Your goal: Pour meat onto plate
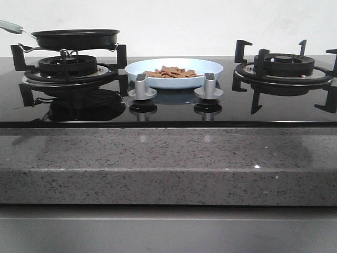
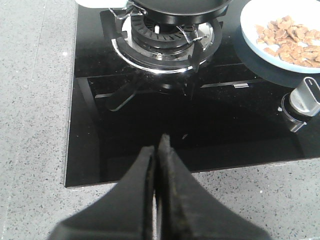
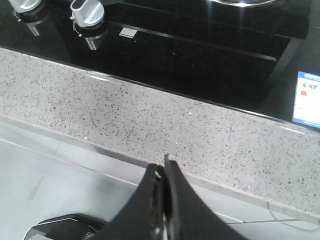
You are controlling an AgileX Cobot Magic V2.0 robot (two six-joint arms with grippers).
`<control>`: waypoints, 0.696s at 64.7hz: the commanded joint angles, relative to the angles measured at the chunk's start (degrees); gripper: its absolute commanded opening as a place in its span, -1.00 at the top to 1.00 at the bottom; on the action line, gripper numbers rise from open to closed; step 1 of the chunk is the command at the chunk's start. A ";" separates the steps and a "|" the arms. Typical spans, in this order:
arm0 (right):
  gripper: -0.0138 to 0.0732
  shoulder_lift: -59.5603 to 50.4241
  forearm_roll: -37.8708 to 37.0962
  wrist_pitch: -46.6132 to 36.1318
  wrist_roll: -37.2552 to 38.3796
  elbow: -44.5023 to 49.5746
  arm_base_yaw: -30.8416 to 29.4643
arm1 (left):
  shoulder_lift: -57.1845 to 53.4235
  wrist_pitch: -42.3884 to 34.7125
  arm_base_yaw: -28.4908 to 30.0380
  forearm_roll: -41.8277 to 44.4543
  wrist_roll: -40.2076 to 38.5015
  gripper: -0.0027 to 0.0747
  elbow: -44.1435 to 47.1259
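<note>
Meat: heap of light-brown pieces lying in the plate, pale blue-white, set on the black glass hob between the two burners, behind the two silver knobs.

Pan: black, sitting level on the left burner; its pale handle runs off the front view's left edge.

Right burner: bare grate, shown in the front view, its rim also at the right wrist view's top edge.

Counter: grey speckled stone, fronting the hob.

Front view: neither arm appears.

Left wrist view: left end effector clenched, fingers pressed together on nothing, hovering over the hob's front edge; the pan's underside, the left burner, one knob and part of the plate with meat lie beyond it.

Right wrist view: right end effector clenched, empty, hanging over the counter's front edge, well apart from the plate. Only this view shows a small blue-and-white label on the hob; both knobs show here, the meat does not.
</note>
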 commanded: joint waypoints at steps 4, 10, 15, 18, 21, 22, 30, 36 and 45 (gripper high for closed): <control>0.84 0.10 0.49 -3.13 -0.01 -1.45 -0.29 | -1.60 -5.44 -0.78 -0.55 -0.49 0.98 -0.53; 0.84 0.10 0.49 -2.92 -0.01 -1.45 -0.29 | -5.76 -10.73 -0.05 1.47 -0.33 0.98 3.81; 0.84 0.10 0.49 -2.92 -0.01 -1.45 -0.29 | -10.25 -16.09 1.24 1.10 -0.33 0.98 9.59; 0.84 0.10 0.54 -2.92 -0.01 -1.45 -0.29 | -13.59 -18.96 2.35 0.84 -0.33 0.98 13.34; 0.84 0.10 0.54 -2.92 -0.01 -1.45 -0.29 | -16.99 -22.37 3.62 -0.71 -0.33 0.98 17.97; 0.84 0.10 0.54 -2.92 -0.01 -1.45 -0.29 | -18.45 -23.80 3.96 -1.18 -0.33 0.98 19.32; 0.84 0.10 0.54 -2.92 -0.01 -1.45 -0.29 | -26.97 -30.21 6.27 -3.64 -0.33 0.98 30.63; 0.84 0.10 0.54 -2.92 -0.01 -1.45 -0.29 | -33.33 -34.56 6.74 -4.19 -0.33 0.98 37.96; 0.84 0.10 0.54 -2.92 -0.01 -1.45 -0.29 | -39.41 -42.45 6.74 -4.58 -0.33 0.98 45.64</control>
